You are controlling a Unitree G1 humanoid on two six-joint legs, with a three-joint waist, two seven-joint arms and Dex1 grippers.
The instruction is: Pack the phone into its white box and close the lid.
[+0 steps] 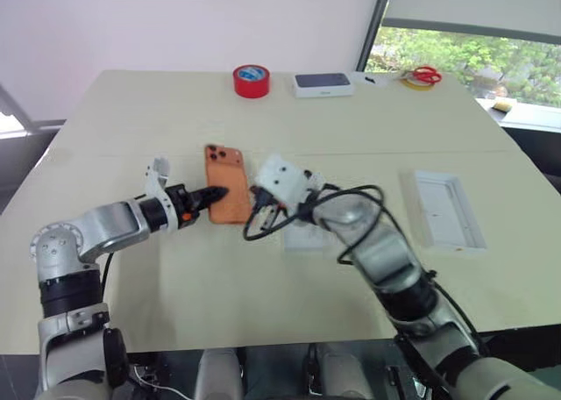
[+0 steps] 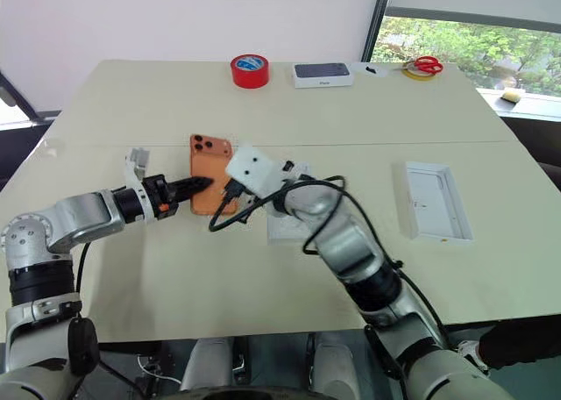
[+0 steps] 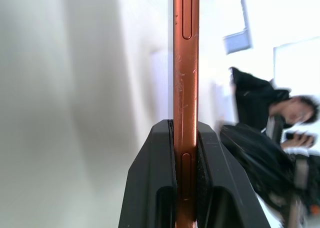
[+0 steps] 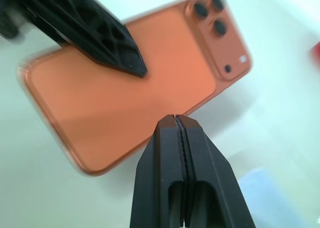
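So far only the pickup is done: the left pincer (image 1: 213, 194) clamps the phone (image 1: 228, 182) by its edge, the right pincer (image 4: 176, 119) shut and empty beside it; white box (image 1: 305, 236) unfilled below the right pincer, lid (image 1: 443, 209) well apart.

An office or meeting-room sort of place: a wide, pale table (image 1: 368, 128) stands against a plain white wall, with a large window at the upper right showing green trees. A red tape roll (image 1: 251, 80) and red-handled scissors (image 1: 427, 74) lie along the table's far edge.

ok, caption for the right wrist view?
Left gripper clamped on the orange phone; right gripper shut beside its edge.
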